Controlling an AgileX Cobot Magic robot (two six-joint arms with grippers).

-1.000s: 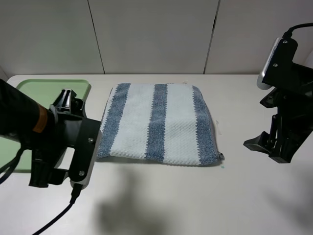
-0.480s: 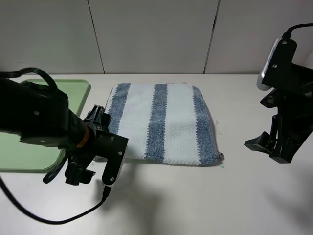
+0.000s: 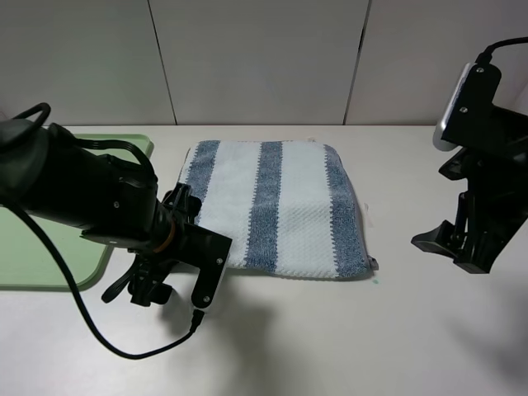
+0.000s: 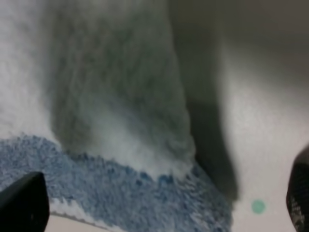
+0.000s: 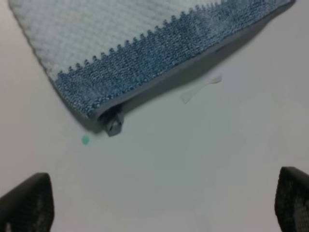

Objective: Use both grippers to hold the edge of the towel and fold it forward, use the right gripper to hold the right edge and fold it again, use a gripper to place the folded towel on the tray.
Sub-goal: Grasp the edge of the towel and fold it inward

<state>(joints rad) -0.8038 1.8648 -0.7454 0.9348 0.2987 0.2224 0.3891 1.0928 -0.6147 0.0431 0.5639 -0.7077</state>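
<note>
Left claw [image 4: 161, 200], spread wide, has swung to the folded blue-striped towel [image 3: 272, 206]; right claw [image 5: 159, 203] equally wide.

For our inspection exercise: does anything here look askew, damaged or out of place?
Nothing stands out. The towel lies folded flat; only its small tag pokes from one corner, beside a green dot.

The black left arm [image 3: 82, 198] has an orange ring [image 3: 167, 235], a black cable [image 3: 107, 342] and screws [image 3: 217, 258]. The black right arm [image 3: 495, 165] has a grey panel [image 3: 456, 103].
</note>
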